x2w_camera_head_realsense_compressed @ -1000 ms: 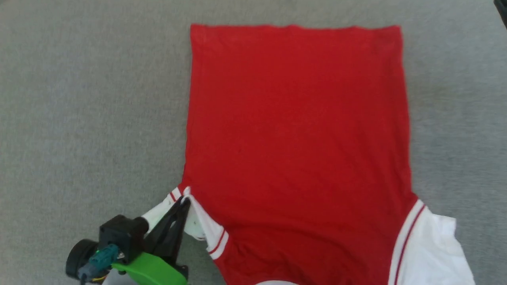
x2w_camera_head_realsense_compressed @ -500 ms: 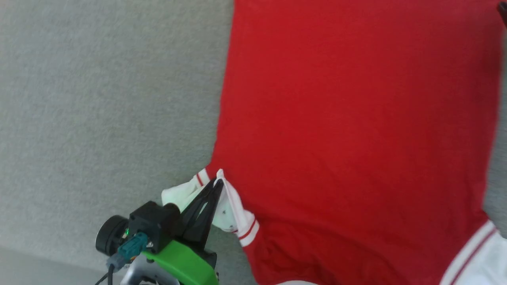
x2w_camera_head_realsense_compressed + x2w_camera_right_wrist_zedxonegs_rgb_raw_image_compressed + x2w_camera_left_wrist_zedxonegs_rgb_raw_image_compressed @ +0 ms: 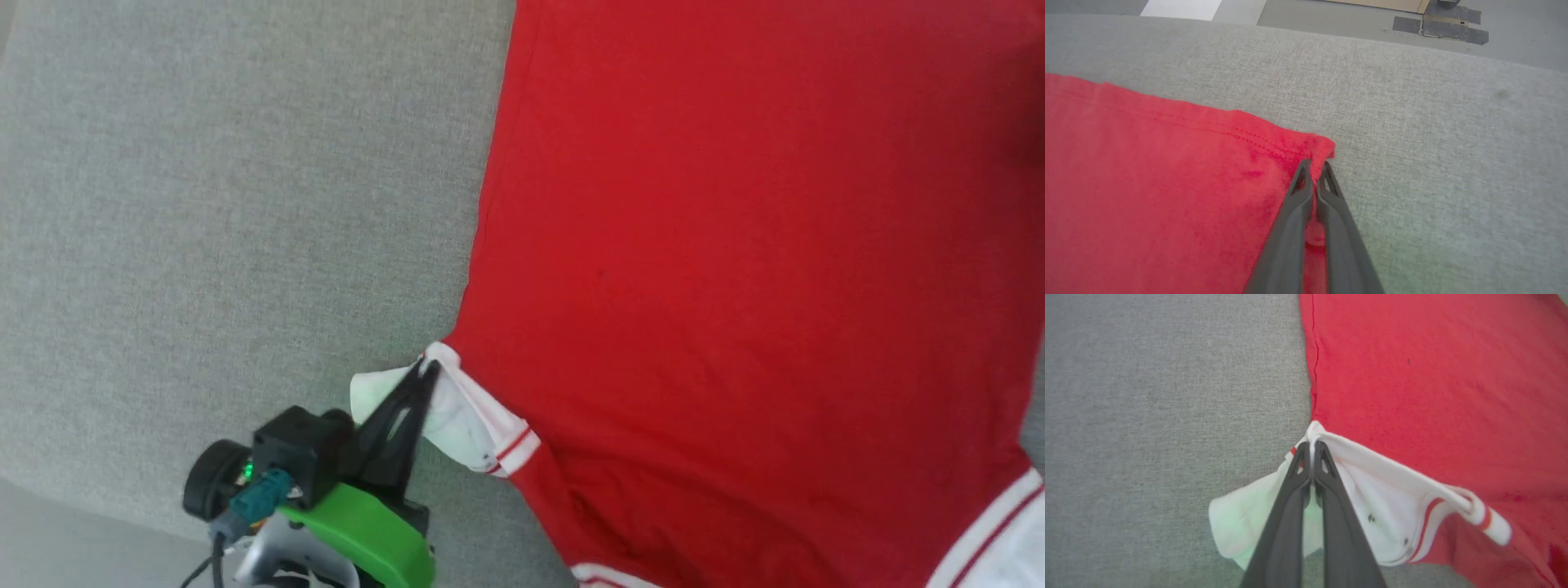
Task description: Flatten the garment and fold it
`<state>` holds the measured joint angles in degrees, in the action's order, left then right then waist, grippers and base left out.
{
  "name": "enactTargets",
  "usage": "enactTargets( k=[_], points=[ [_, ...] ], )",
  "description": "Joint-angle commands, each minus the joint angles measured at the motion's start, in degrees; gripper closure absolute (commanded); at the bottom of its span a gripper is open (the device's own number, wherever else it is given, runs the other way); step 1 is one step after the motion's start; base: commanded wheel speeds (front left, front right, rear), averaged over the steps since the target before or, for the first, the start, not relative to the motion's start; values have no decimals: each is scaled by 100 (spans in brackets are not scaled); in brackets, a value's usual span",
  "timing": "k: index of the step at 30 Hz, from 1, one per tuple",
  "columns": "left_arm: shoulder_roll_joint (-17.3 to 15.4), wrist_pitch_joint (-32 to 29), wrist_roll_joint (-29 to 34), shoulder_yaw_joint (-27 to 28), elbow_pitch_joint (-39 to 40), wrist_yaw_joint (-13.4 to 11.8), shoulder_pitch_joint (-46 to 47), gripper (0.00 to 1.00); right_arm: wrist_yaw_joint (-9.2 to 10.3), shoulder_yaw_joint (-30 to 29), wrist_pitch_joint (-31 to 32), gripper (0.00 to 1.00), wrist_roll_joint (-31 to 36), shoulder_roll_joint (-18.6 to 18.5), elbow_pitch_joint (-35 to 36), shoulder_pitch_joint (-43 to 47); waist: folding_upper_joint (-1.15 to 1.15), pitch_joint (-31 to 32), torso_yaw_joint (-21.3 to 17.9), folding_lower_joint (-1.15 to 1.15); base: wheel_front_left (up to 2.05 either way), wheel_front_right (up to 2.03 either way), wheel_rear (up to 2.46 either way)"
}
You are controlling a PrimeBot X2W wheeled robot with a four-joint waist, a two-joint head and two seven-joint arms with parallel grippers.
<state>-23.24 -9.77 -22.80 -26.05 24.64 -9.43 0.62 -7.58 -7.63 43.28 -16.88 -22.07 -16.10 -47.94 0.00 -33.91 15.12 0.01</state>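
The garment lies flat on the grey surface, plain red side up, its body filling the right of the head view. My left gripper is shut on the bunched white sleeve at the armpit seam, the cloth pulled into a small peak between the fingers. In the right wrist view my right gripper is shut on the garment's red hem corner, which puckers at the fingertips. The other white sleeve with red stripe shows at the head view's lower right.
Grey fabric surface stretches to the left of the garment. Its near edge runs at the lower left. In the right wrist view, beyond the surface's far edge, floor with taped cardboard.
The head camera has swung, shifting the garment right and closer. The left gripper keeps its hold on the sleeve.
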Motion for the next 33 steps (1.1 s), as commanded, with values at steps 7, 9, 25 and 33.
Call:
enactTargets(
  k=[7, 9, 25, 33],
  points=[
    [-143, 88, -213, 269, -165, -120, -267, 100, 9, -882, -491, 100, -731, -144, 956, 1963, 0, 1354, -970, -1, 0, 0, 0],
    [-171, 104, -268, 323, -224, -142, -353, 100, 9, -1333, -513, 100, -805, 74, 1286, 2659, 0, 1533, -1104, -1, 0, 0, 0],
    [-259, 171, -414, 328, -583, -154, -701, 100, 9, -2220, -1018, 0, -864, 1889, 1866, 6235, 0, 2257, -1730, -1, 0, 0, 0],
    [-244, 176, -383, 283, -442, -146, -586, 100, 9, -1605, -931, 0, -958, 1009, 2921, 5248, 0, 2010, -1622, -1, 0, 0, 0]
  ],
)
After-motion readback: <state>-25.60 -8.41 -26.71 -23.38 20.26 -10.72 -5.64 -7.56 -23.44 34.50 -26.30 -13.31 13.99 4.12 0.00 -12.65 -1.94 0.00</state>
